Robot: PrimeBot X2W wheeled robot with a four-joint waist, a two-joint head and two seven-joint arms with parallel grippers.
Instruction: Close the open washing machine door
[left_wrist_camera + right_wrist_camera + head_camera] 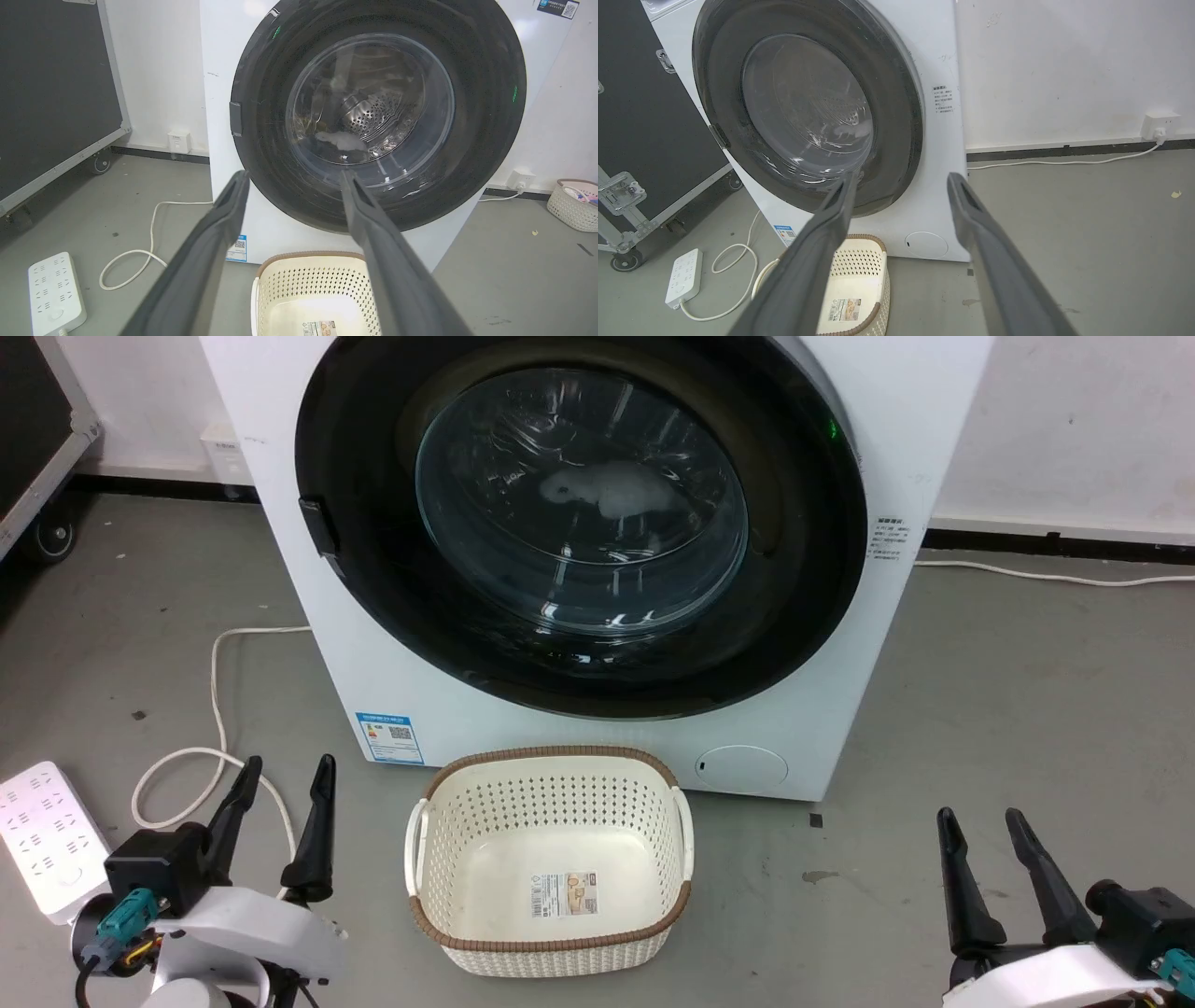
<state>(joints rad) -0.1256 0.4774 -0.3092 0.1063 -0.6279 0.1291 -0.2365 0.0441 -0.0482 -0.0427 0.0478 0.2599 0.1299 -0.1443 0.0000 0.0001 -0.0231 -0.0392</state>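
Two pincers: our left gripper (288, 767) and our right gripper (980, 821) are both released, fingers spread, with nothing between them.
Left pincer: it hangs low over the floor, fingers pointing toward the machine, and touches nothing.
Right pincer: it has the same posture on the other side, equally free.
Door: the washing machine door (579, 513) is ahead of and above both pincers, well apart from either set of fingertips and roughly midway between them.
Machine: the washing machine (607, 737) stands straight ahead of the pincers, its white front facing us.
Seat of the door: in both wrist views the black rim lies flat against the white front, with no gap along the edges we can see (the steel drum is visible through the glass bowl).
Handle tab: a small dark tab (317, 527) sits on the rim, on the left pincer's side.
Basket: a cream basket (551, 803) sits on the floor between the two pincers, nearer the left one, just in front of the machine.
Outward of the left pincer: a power strip (42, 840) and a looped white cable (217, 672).
Done: we judge the closing itself finished, since the door looks shut.
Left: very little. We cannot tell whether the latch has caught, so a firm press near the tab may be all that remains.
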